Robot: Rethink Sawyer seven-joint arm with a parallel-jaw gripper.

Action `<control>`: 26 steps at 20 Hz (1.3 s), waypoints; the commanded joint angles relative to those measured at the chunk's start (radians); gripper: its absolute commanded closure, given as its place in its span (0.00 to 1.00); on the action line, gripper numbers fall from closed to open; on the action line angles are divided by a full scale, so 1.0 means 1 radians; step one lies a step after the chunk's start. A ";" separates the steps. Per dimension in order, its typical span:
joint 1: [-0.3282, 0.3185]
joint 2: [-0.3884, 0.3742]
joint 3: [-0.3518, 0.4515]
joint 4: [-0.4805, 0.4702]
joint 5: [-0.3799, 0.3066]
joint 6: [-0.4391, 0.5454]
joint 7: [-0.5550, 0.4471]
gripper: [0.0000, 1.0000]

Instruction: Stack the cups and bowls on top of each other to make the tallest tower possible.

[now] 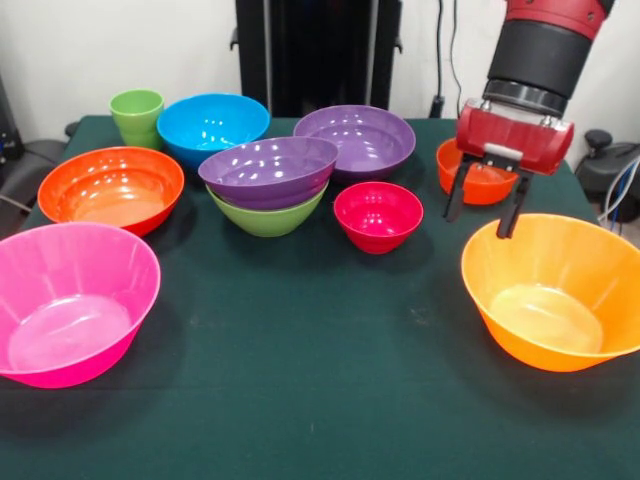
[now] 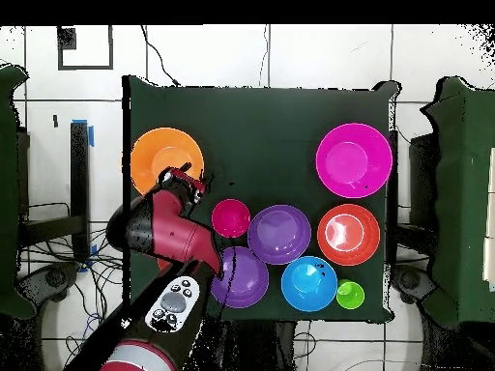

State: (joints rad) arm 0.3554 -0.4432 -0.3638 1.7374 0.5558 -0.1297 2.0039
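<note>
The tower is a purple bowl (image 1: 268, 168) sitting in a lime-green bowl (image 1: 268, 216) at the table's middle; from overhead only its purple top (image 2: 279, 234) shows. The lime-green cup (image 1: 136, 115) (image 2: 350, 294) stands beside the blue bowl (image 1: 212, 125) (image 2: 308, 283). A second purple bowl (image 1: 357, 138) (image 2: 240, 276), a red-orange bowl (image 1: 112, 187) (image 2: 348, 233) and a small magenta bowl (image 1: 378, 213) (image 2: 230, 217) stand around the tower. My gripper (image 1: 479, 225) (image 2: 186, 184) is open and empty. It hangs above the table between the small orange bowl (image 1: 482, 180) and the large orange bowl (image 1: 555, 290) (image 2: 166, 159).
The large pink bowl (image 1: 70, 300) (image 2: 354, 159) stands at the near left of the front view. My arm covers the small orange bowl in the overhead view. The dark green table (image 1: 320, 400) ends close to the large orange bowl's outer side.
</note>
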 commanded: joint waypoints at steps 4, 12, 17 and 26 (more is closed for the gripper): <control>-0.041 0.061 0.092 -0.057 -0.003 0.077 0.138 0.00; -0.035 0.073 0.102 -0.076 0.019 0.090 0.154 0.00; -0.038 0.072 0.118 -0.079 0.020 0.097 0.158 0.00; -0.076 0.091 0.167 -0.081 -0.017 0.053 0.152 0.00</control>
State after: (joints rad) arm 0.3165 -0.3985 -0.3508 1.7111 0.5558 -0.1297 2.0039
